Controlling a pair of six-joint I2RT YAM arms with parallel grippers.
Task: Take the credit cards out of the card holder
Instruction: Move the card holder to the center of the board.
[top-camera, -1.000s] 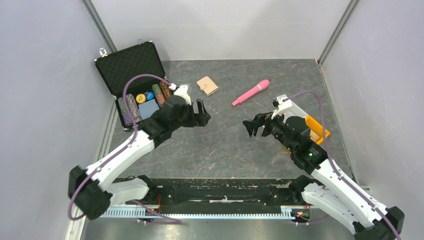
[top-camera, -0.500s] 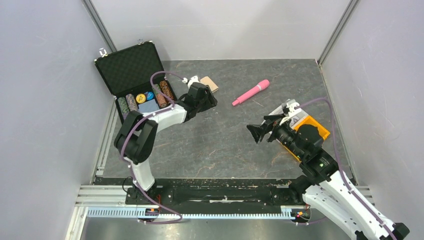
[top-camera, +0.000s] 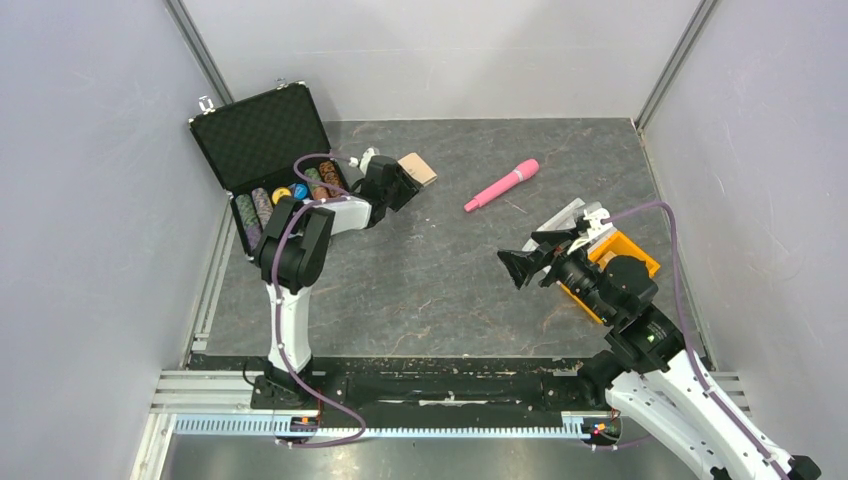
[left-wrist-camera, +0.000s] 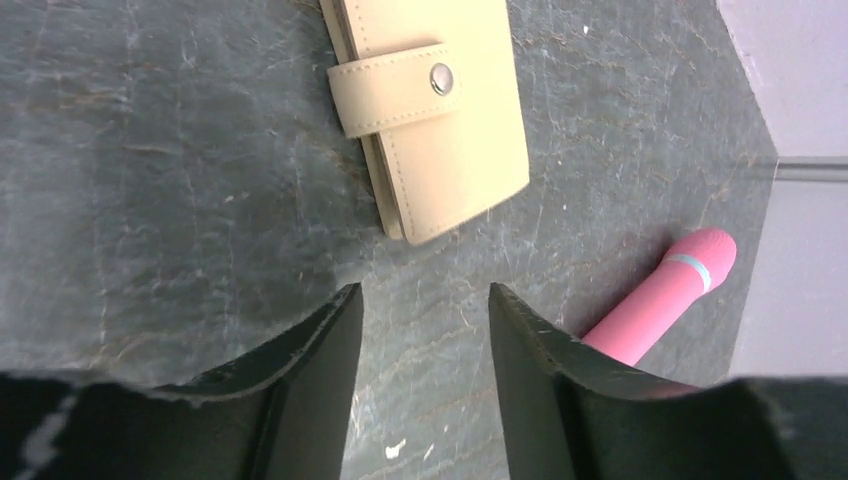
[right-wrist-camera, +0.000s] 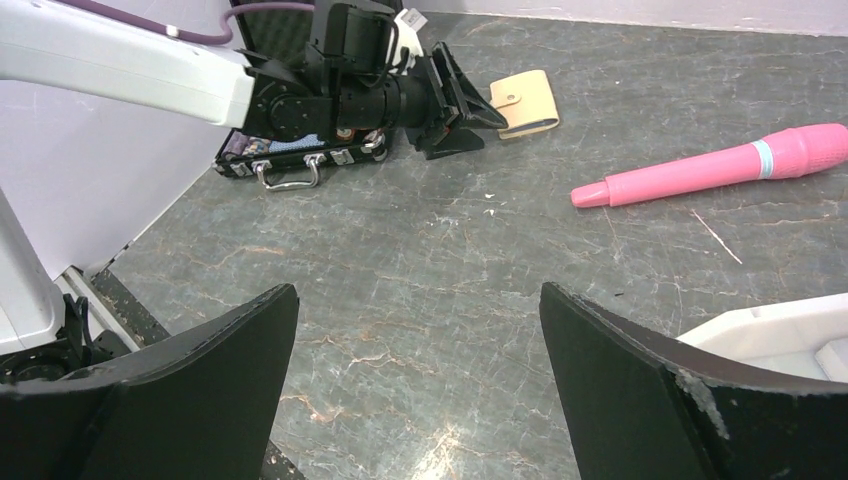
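The card holder (top-camera: 419, 168) is a small tan bifold wallet lying shut on the table at the back, its snap tab fastened; it also shows in the left wrist view (left-wrist-camera: 430, 110) and in the right wrist view (right-wrist-camera: 527, 103). The credit cards are hidden. My left gripper (top-camera: 402, 184) is open and empty, just short of the wallet's near corner; in its own view (left-wrist-camera: 425, 292) bare table lies between the jaws. My right gripper (top-camera: 522, 267) is wide open and empty over mid-table, far from the wallet, shown also in its wrist view (right-wrist-camera: 420, 295).
An open black poker-chip case (top-camera: 270, 165) with several chip stacks stands at the back left. A pink wand (top-camera: 501, 185) lies right of the wallet. An orange tray (top-camera: 627, 257) and a clear tray (top-camera: 577, 215) sit under my right arm.
My left arm has reached back, bringing its open gripper up to the wallet. My right gripper has drawn slightly right and risen, staying open.
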